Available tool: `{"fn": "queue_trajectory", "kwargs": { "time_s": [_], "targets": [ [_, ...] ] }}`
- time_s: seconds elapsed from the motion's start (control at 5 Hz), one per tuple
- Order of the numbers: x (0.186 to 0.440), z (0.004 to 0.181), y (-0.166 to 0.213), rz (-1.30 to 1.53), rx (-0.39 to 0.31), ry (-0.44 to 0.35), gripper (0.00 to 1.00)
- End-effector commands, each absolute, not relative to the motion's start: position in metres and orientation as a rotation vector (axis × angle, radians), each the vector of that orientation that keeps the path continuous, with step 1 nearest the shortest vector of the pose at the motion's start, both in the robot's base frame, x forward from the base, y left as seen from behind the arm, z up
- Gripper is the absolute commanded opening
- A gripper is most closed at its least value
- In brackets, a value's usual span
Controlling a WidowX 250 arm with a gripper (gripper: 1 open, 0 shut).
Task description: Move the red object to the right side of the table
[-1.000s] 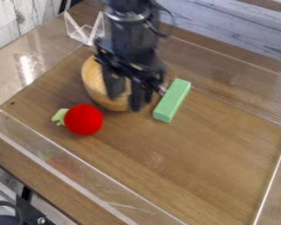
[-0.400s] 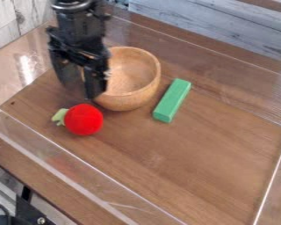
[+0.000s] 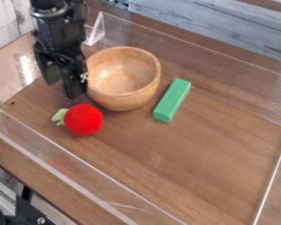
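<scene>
1. We see the task barely begun: the red object (image 3: 83, 119) lies on the tabletop (image 3: 202, 167) toward its left side, near the front clear wall, and nothing holds it.
2. The tool (image 3: 64, 77) hangs above and slightly behind the red object, pointing down, apart from it and just left of the wooden bowl (image 3: 122, 77).
3. Its jaws stand spread with nothing between them, though the dark fingers blend together from this angle, so we read the gap as best we can.
4. What is left, as we judge it: lower the tool over the red object, close on it, carry it across past the bowl and the green block (image 3: 172, 99), and set it down on the right half of the tabletop, which looks bare.
5. Counting things, we find one red object, with a small green leafy tip on its left.
6. One wooden bowl, which looks empty.
7. One green block, lying just right of the bowl.
8. One arm with one tool.
9. One tabletop, edged by low clear walls.
</scene>
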State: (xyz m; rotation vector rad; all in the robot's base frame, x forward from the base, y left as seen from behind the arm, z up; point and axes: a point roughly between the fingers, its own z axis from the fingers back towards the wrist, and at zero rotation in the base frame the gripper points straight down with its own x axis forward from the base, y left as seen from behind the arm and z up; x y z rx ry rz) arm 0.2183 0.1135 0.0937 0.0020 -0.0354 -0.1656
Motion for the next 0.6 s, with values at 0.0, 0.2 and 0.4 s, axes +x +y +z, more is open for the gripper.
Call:
{"fn": "queue_trajectory", "kwargs": {
  "time_s": [0.0, 0.2, 0.4],
  "targets": [
    [0.227, 0.085, 0.119, -0.145, 0.013, -0.063, 1.00],
    [0.233, 0.070, 0.127, -0.231, 0.012, -0.062, 1.00],
    [0.237, 0.058, 0.132, -0.291, 0.010, -0.062, 0.00]
  ]
}}
